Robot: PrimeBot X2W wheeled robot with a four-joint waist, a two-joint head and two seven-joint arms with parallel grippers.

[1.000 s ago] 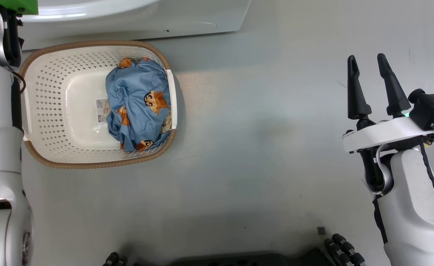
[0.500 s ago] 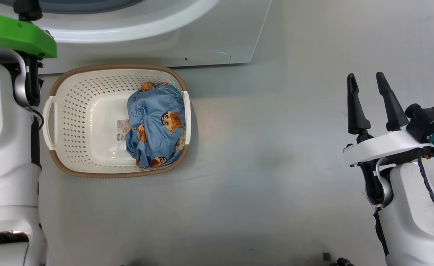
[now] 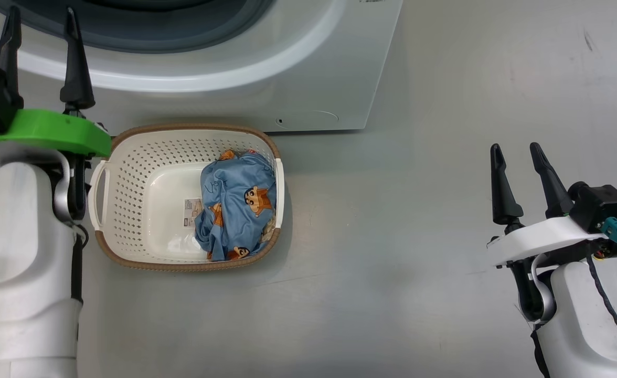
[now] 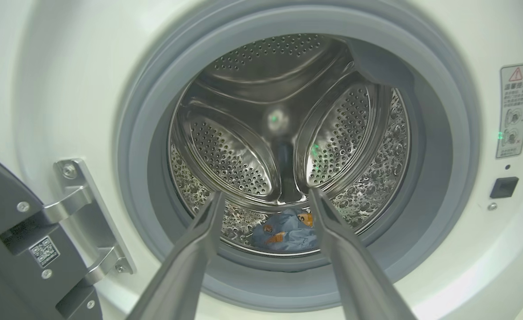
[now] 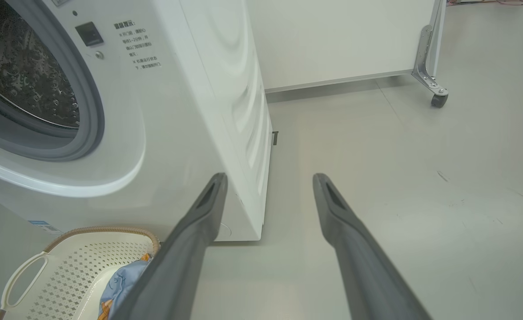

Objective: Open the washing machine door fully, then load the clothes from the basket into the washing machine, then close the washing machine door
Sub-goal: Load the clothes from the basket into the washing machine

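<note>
Pale grey floor (image 3: 392,236) before the washing machine (image 3: 287,79): my left gripper (image 3: 41,16), jaws spread wide and holding nothing, points straight into the open drum mouth, where one blue garment (image 4: 288,231) lies at the bottom of the steel drum. Over the last second the head camera has tipped upward, bringing the grey gasket (image 3: 209,39) and this gripper's fingers into the head view; the things themselves have not shifted. I read that as one drop-off done and another fetch due. The washing machine door (image 4: 3,249) stands swung open just left of the gripper. The basket (image 3: 130,173) sits below and to its right, against the washer's foot, the clothes (image 3: 237,210) heaped at its right end. My right gripper (image 3: 514,146), equally wide and empty, hangs well apart over bare floor
</note>
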